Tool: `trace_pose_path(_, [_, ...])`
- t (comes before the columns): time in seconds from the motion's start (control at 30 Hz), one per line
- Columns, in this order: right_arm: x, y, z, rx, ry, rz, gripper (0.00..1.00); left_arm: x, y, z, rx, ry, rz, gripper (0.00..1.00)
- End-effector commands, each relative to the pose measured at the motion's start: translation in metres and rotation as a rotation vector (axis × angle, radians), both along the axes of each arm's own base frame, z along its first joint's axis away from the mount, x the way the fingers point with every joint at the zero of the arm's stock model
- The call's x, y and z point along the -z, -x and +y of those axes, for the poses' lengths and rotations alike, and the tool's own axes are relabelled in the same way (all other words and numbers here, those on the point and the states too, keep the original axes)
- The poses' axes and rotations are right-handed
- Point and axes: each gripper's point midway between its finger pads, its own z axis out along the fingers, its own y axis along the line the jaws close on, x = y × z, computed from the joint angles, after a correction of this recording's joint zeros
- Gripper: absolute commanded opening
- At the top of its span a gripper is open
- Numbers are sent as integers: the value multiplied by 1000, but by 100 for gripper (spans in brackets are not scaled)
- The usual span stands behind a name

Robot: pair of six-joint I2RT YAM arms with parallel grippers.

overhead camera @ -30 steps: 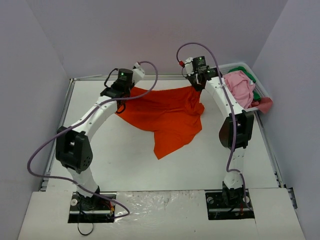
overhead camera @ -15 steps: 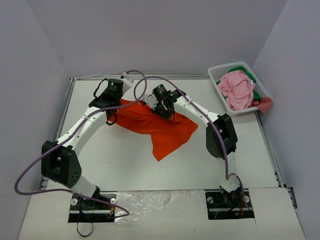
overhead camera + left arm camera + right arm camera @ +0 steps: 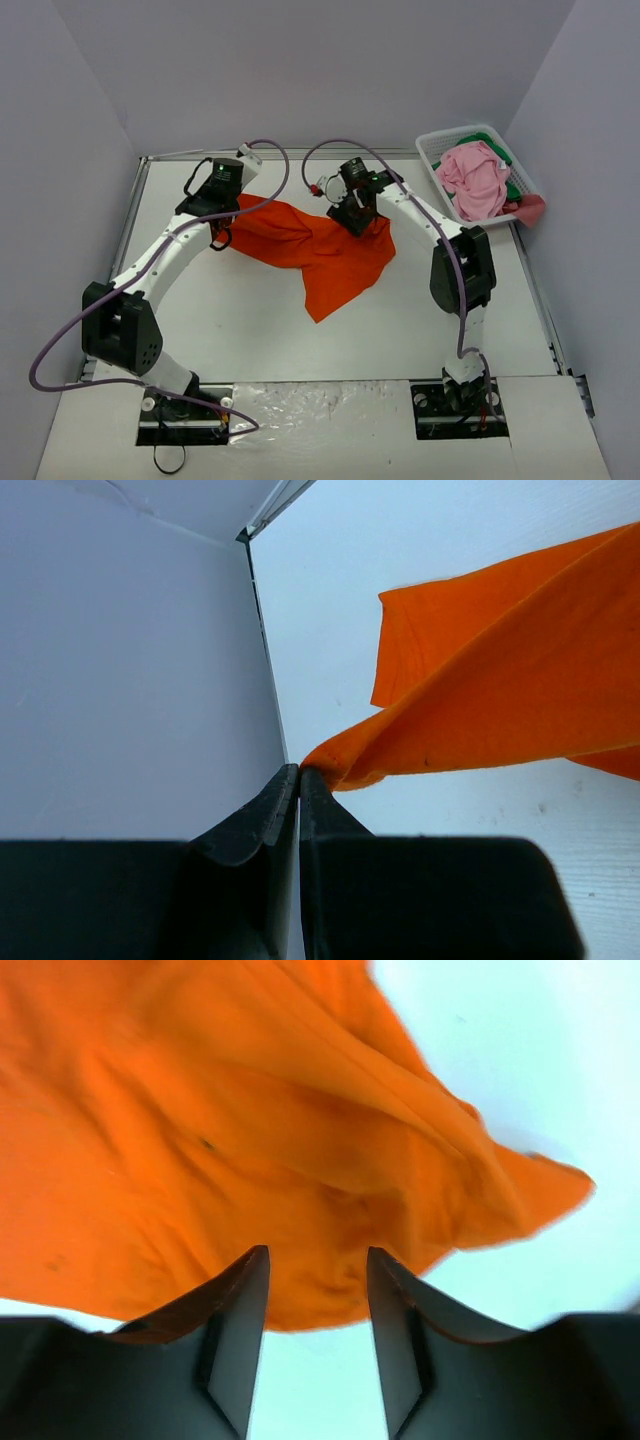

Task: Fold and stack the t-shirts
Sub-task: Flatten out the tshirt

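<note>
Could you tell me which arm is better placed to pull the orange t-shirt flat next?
Probably left: the left tool is shut on the orange t-shirt at its edge, while the right tool stands open over the cloth, holding nothing.

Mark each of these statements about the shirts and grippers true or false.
1. The left gripper pinches an edge of the orange shirt. True.
2. The right gripper is clamped on the orange shirt. False: its jaws stand apart over the cloth, gripping nothing.
3. The pink shirt lies in the basket. True.
4. The orange shirt is folded into a neat square. False: it lies rumpled and spread on the table.
</note>
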Motion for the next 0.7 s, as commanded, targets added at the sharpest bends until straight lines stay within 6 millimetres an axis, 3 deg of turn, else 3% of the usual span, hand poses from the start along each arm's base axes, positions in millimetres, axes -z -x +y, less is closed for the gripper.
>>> trace_pose_path(0.0, [-28, 4, -20, 50, -55, -15, 32, -19, -1, 6, -39, 22, -54, 2])
trace_pose_path(0.17, [-15, 15, -26, 45, -50, 33, 0, -15, -2, 5, -36, 26, -47, 3])
trace_pose_path(0.47, [4, 26, -26, 18, -34, 99, 1, -9, -3, 4, -33, 27, -29, 2])
trace_pose_path(0.67, [29, 23, -33, 25, 14, 140, 11, -1, -5, 1, -29, 36, -11, 2])
